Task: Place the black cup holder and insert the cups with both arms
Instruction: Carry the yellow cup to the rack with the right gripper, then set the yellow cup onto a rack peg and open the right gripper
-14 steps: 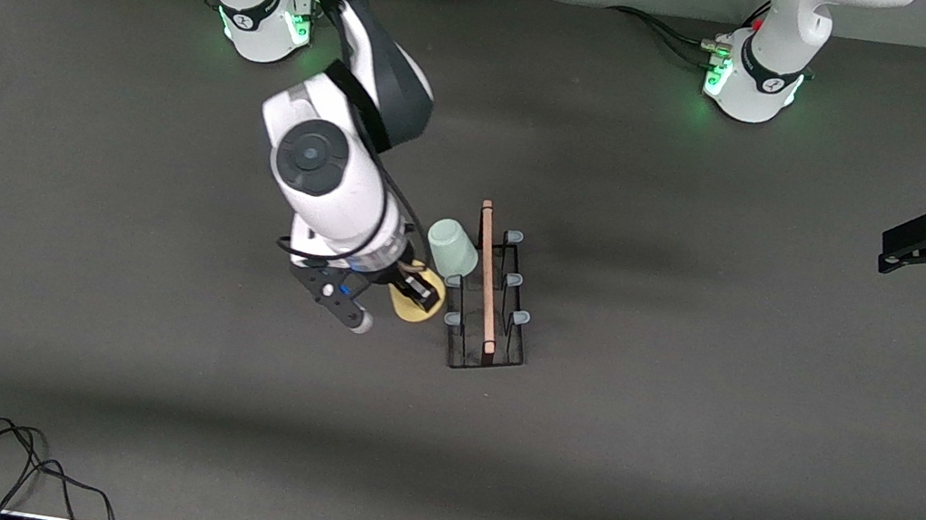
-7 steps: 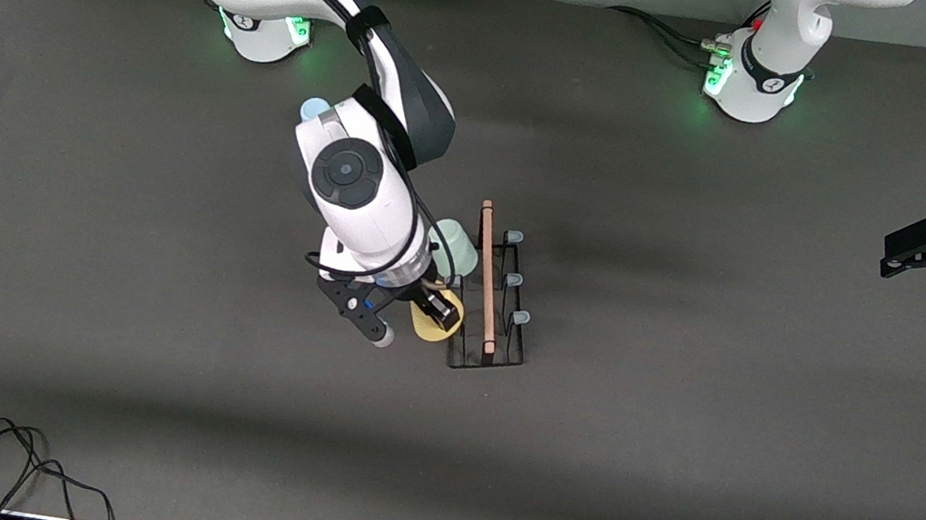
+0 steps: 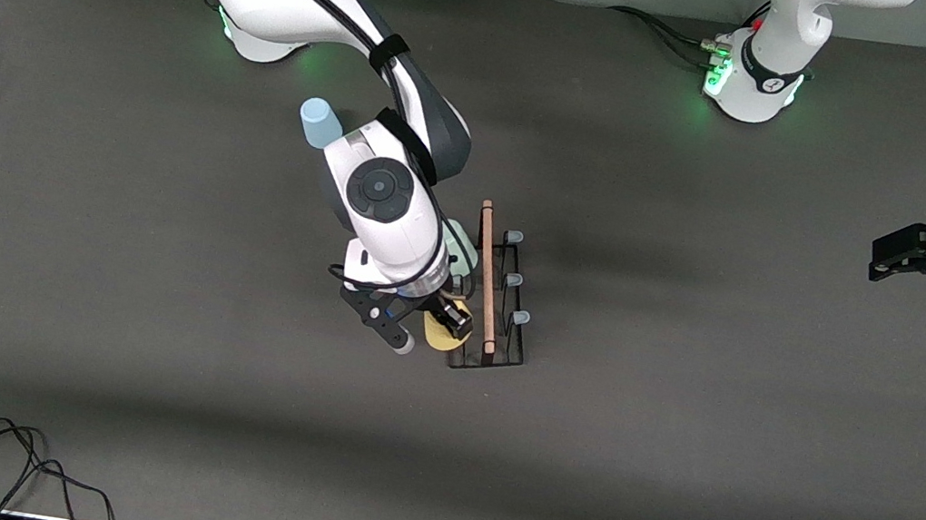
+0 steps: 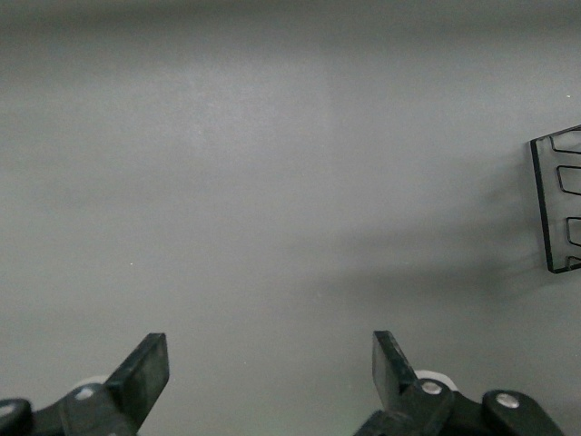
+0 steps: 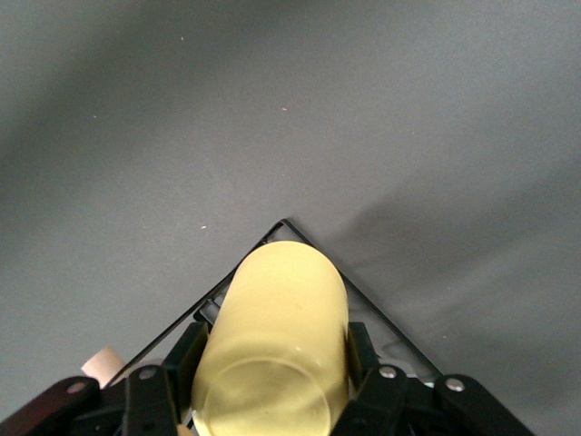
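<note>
The right hand [image 3: 447, 320] is clamped on the yellow cup [image 3: 442, 335], its two fingers [image 5: 182, 359] pressing the cup's sides, and holds it over the corner of the black cup holder [image 3: 493, 301] that lies nearest the front camera, on the side toward the right arm's end of the table [image 3: 675, 438]. In the right wrist view the cup [image 5: 272, 345] is upside down between the fingers with the holder's wire base corner [image 5: 286, 225] just under it. The holder stands near the middle of the table, its wooden rod handle [image 3: 487, 273] on top and three blue-grey prong tips [image 3: 513, 279] bare on the side toward the left arm. The pale green cup [image 3: 461, 246] sits upside down on a prong, partly hidden by the right arm. The light blue cup [image 3: 320, 122] stands upside down on the table, farther from the front camera than the holder. The left hand [image 3: 895, 254] waits, its fingers [image 4: 145, 372] spread wide and holding nothing, over the left arm's end of the table.
</note>
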